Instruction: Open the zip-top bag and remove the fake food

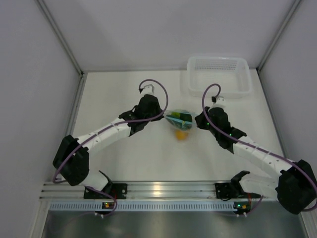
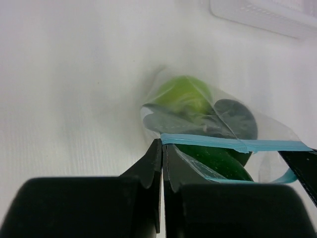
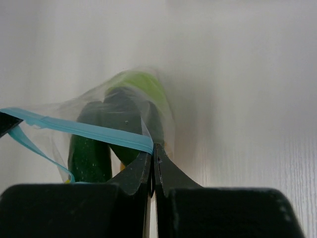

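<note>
Evidently early in the job. Finds the zip-top bag (image 1: 181, 119) between the two arms near the middle of the desk (image 1: 124, 158), well apart from the white mesh basket (image 1: 218, 74) at the far right; cannot tell whether lifted clear of the desk or resting on it. Has the left tool (image 2: 162, 148) closed narrow on the clear film at one end of the light blue zip strip (image 2: 233, 145), and the right tool (image 3: 152, 151) closed just as narrow on the other end. Looks partly unzipped already: from both wrist views, two blue lines parting from each other, one taut between the tools, one sagging below. Cannot tell how wide the mouth gapes. Holds most of the fake food (image 3: 124, 114) inside: the lime-green ball (image 2: 181, 94), the dark green oval (image 2: 237, 119) and the long cucumber (image 2: 213, 161), all behind the plastic. Shows the orange fruit (image 1: 181, 134) at the bag's lower edge from above; cannot tell whether in the bottom of the bag or out on the desk beneath. Judged done: both grips taken, seal at least started. Judged left: pulling the mouth fully apart, then getting every piece out, by tipping or by reaching in with a freed tool.
</note>
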Controlling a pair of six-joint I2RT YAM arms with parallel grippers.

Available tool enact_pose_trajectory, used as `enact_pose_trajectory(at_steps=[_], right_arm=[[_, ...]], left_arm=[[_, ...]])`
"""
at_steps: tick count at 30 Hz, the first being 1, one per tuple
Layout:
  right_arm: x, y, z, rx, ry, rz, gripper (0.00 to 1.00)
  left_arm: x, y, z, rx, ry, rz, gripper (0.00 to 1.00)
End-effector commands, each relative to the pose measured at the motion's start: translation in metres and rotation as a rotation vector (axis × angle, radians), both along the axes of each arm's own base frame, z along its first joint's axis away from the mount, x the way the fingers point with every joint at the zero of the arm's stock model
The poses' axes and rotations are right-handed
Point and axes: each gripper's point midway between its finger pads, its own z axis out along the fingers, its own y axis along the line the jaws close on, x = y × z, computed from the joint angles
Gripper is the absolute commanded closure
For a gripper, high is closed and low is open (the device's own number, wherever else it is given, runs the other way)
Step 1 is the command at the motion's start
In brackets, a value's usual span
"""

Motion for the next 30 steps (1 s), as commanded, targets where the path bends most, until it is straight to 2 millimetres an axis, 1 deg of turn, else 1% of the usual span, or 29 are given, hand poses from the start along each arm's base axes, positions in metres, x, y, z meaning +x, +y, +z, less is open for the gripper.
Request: enact_pose_trajectory(at_steps=[1, 2, 3, 4, 5, 6, 7, 8, 9, 10, 11, 12, 13, 14, 15, 19, 21, 23, 24, 26, 27, 28, 29, 30], right_arm=[[0.015, -0.019, 0.008, 0.007, -0.049, -0.070, 1.00], [0.015, -0.014, 0.004, 0.019, -0.038, -0.047, 1.00], [0.013, -0.006, 0.002, 0.047, -0.027, -0.018, 1.00], [0.014, -0.005, 0.001, 0.055, -0.028, -0.020, 1.00], [0.012, 0.006, 0.001, 0.087, -0.023, 0.027, 1.00], [0.010, 0.013, -0.004, 0.112, -0.015, 0.060, 1.00], [0.011, 0.023, 0.000, 0.148, -0.029, 0.099, 1.00], [0.007, 0.036, 0.001, 0.176, -0.017, 0.164, 1.00], [0.005, 0.042, -0.004, 0.187, 0.004, 0.194, 0.98], [0.005, 0.046, -0.003, 0.196, 0.003, 0.213, 0.96], [0.004, 0.048, -0.004, 0.200, 0.010, 0.225, 0.94], [0.003, 0.048, -0.003, 0.198, 0.007, 0.228, 0.86], [0.002, 0.046, -0.004, 0.190, 0.011, 0.222, 0.82], [0.002, 0.044, 0.000, 0.185, -0.001, 0.222, 0.78], [0.001, 0.043, 0.002, 0.173, -0.009, 0.228, 0.78], [-0.003, 0.039, 0.015, 0.132, -0.029, 0.249, 0.78], [-0.007, 0.036, 0.026, 0.121, -0.048, 0.257, 0.78], [-0.012, 0.038, 0.037, 0.126, -0.073, 0.283, 0.78], [-0.014, 0.041, 0.039, 0.129, -0.082, 0.303, 0.78], [-0.022, 0.055, 0.043, 0.147, -0.082, 0.374, 0.77], [-0.023, 0.059, 0.043, 0.144, -0.081, 0.389, 0.77], [-0.029, 0.070, 0.045, 0.142, -0.086, 0.422, 0.77], [-0.029, 0.075, 0.040, 0.133, -0.075, 0.433, 0.77], [-0.031, 0.081, 0.040, 0.138, -0.074, 0.441, 0.77]], left_arm=[[0.016, 0.053, 0.039, 0.203, -0.126, 0.096, 1.00], [0.016, 0.055, 0.053, 0.210, -0.143, 0.092, 1.00], [0.014, 0.053, 0.059, 0.241, -0.161, 0.059, 1.00], [0.014, 0.054, 0.065, 0.256, -0.173, 0.047, 1.00], [0.010, 0.041, 0.067, 0.256, -0.170, -0.017, 1.00], [0.008, 0.034, 0.073, 0.269, -0.171, -0.057, 1.00], [0.006, 0.027, 0.073, 0.293, -0.172, -0.106, 1.00], [-0.004, 0.011, 0.070, 0.294, -0.160, -0.174, 1.00], [-0.009, 0.002, 0.055, 0.321, -0.119, -0.222, 1.00], [-0.013, -0.009, 0.056, 0.316, -0.117, -0.262, 1.00], [-0.025, -0.025, 0.050, 0.297, -0.100, -0.328, 1.00], [-0.029, -0.033, 0.043, 0.289, -0.079, -0.357, 1.00], [-0.034, -0.040, 0.040, 0.274, -0.066, -0.376, 1.00], [-0.037, -0.044, 0.038, 0.266, -0.057, -0.391, 1.00], [-0.039, -0.048, 0.034, 0.259, -0.042, -0.404, 1.00], [-0.044, -0.057, 0.028, 0.238, -0.016, -0.437, 1.00], [-0.044, -0.058, 0.025, 0.235, -0.006, -0.434, 1.00], [-0.045, -0.058, 0.023, 0.233, 0.002, -0.430, 1.00], [-0.044, -0.059, 0.024, 0.226, 0.003, -0.423, 1.00], [-0.045, -0.058, 0.026, 0.214, 0.003, -0.417, 1.00], [-0.045, -0.058, 0.028, 0.207, 0.004, -0.407, 1.00], [-0.045, -0.057, 0.030, 0.205, 0.000, -0.400, 1.00], [-0.044, -0.057, 0.033, 0.199, -0.006, -0.394, 1.00], [-0.045, -0.057, 0.035, 0.191, -0.006, -0.389, 1.00]])
